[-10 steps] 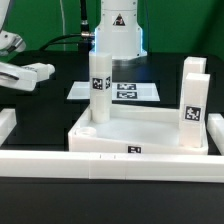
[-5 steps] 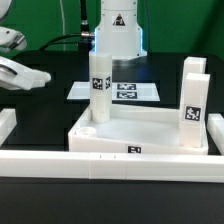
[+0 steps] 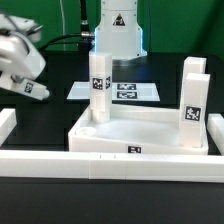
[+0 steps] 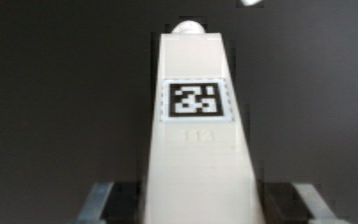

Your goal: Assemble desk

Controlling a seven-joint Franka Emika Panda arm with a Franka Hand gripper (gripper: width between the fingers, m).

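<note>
A black table (image 3: 40,125) is carrying everything, with a green backdrop behind it. The desk top (image 3: 145,132) is lying just behind the long white rail (image 3: 110,165), with three legs standing in it: one (image 3: 99,85) at the back corner on the exterior view's left, two (image 3: 192,100) on the right. Behind them the marker board (image 3: 125,91) is lying flat. The gripper (image 4: 197,200) is pinching a fourth leg (image 4: 197,140) off the table at the exterior view's left, its fingers (image 4: 105,200) pressing both sides. Every leg is bearing a black-and-white square tag; no readable writing is showing.
</note>
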